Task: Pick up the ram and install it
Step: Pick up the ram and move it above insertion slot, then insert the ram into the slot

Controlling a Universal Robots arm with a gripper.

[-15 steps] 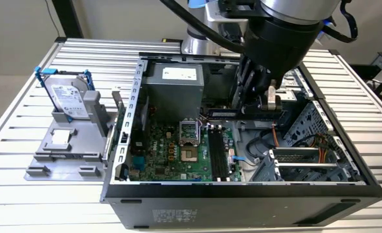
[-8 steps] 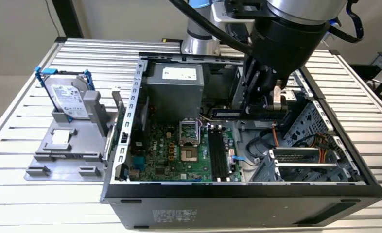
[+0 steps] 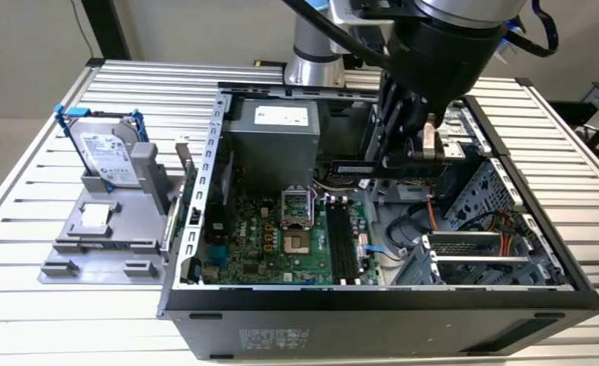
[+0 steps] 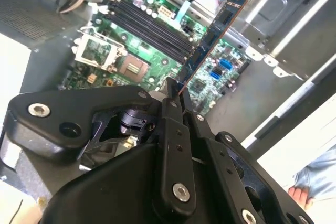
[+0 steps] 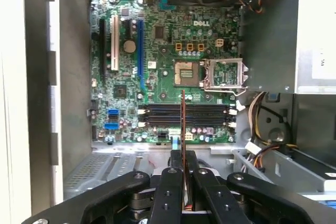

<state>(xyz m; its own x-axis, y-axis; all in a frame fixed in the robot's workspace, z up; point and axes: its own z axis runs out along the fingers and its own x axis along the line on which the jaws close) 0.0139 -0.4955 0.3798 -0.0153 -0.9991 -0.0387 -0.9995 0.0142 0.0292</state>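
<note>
- Gripper [image 5: 182, 153] of matte black metal with bolted link plates, in both wrist views [image 4: 176, 90], fingers pressed together on the middle of the ram.
- The ram [image 5: 182, 119], a thin, flat, dark circuit-board stick with small chips, seen edge-on as a narrow brown line in the first wrist view and as a long slanted strip in the second wrist view [image 4: 212, 38].
- In the exterior view, the ram [image 3: 356, 168] held in the air inside the open computer case, well above the board and not seated in anything.
- Beneath it, a green motherboard [image 5: 157, 77] studded with small components, carrying a square metal processor socket [image 5: 186, 72].
- Long black memory slots [image 5: 184, 114] lying parallel, just beside the socket, all bare; also visible in the exterior view [image 3: 342, 240].
- Bundled yellow, black and orange cables [image 5: 257, 114] looping beside the board.
- Computer case [image 3: 381, 320] of black and grey sheet metal, lying on its side with the panel off, a grey boxy power supply [image 3: 274, 130] at the far end.
- At the exterior view's left, a silver-labelled hard drive [image 3: 111, 156] in a blue bracket, standing in a grey plastic fixture [image 3: 107, 229], well apart from the gripper [image 3: 411, 156].
- Under everything, a table [image 3: 35, 320] of ribbed, slatted aluminium.
- Beyond, a plain pale wall [image 3: 35, 46].
</note>
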